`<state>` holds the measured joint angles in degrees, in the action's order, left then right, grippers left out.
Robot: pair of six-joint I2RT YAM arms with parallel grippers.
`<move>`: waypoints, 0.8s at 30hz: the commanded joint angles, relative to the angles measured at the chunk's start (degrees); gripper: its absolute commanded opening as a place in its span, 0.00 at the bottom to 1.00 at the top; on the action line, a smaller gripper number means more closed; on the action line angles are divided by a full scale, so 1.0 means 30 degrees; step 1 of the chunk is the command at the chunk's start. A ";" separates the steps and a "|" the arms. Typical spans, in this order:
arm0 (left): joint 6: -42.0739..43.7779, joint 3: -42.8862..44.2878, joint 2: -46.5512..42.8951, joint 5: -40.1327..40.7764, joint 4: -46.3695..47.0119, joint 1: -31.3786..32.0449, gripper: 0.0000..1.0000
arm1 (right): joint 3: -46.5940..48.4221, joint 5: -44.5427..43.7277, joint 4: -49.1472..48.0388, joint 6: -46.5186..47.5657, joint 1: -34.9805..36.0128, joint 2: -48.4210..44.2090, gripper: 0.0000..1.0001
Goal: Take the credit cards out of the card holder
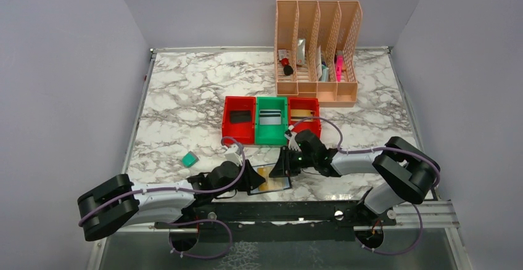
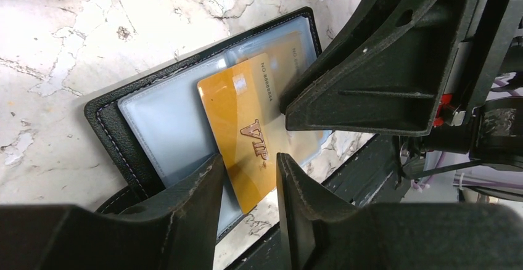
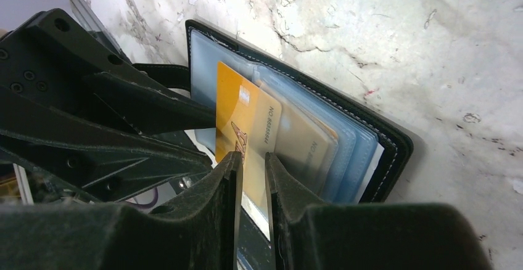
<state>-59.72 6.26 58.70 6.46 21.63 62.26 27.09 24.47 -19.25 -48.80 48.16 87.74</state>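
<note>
Extraction in hand: right gripper (image 3: 253, 159) part open around gold card (image 2: 240, 116), left gripper (image 2: 250, 162) parted astride it; next, draw it from card holder (image 2: 108, 125).

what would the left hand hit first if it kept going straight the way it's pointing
Probably the gold card, which the left hand straddles, then the card holder's pockets; depth is unclear.

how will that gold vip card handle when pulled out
The gold card looks thin and flat: probably light, fairly stiff. Its glossy face may slip when pinched. In the card holder, clear pockets could drag on it.
</note>
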 commanded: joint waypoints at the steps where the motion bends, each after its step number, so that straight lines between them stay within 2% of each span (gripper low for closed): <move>1: -0.0700 -0.0356 0.0655 -0.1084 0.1731 0.0092 0.41 | -0.1053 -0.0684 0.1214 0.0112 0.0147 0.0984 0.26; 11: -0.3290 -0.1690 0.1868 0.0043 0.3726 0.0106 0.42 | -0.1560 -0.0510 0.0293 -0.0387 0.0147 0.1720 0.25; 17: -0.2377 -0.1195 0.2510 -0.0871 0.4465 0.0106 0.42 | -0.1675 -0.0455 0.0097 -0.0465 0.0147 0.1804 0.25; 22: -0.2249 -0.0654 0.3457 -0.1184 0.4833 0.0104 0.35 | -0.1700 -0.0535 0.0087 -0.0562 0.0147 0.1782 0.25; 24: -0.2389 -0.0703 0.3545 -0.0953 0.4861 0.0106 0.29 | -0.1706 -0.0555 0.0134 -0.0534 0.0147 0.1799 0.25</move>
<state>-66.65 3.79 67.70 7.27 36.05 61.95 24.43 26.28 -26.09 -52.01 47.18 89.49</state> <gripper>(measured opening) 0.340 0.249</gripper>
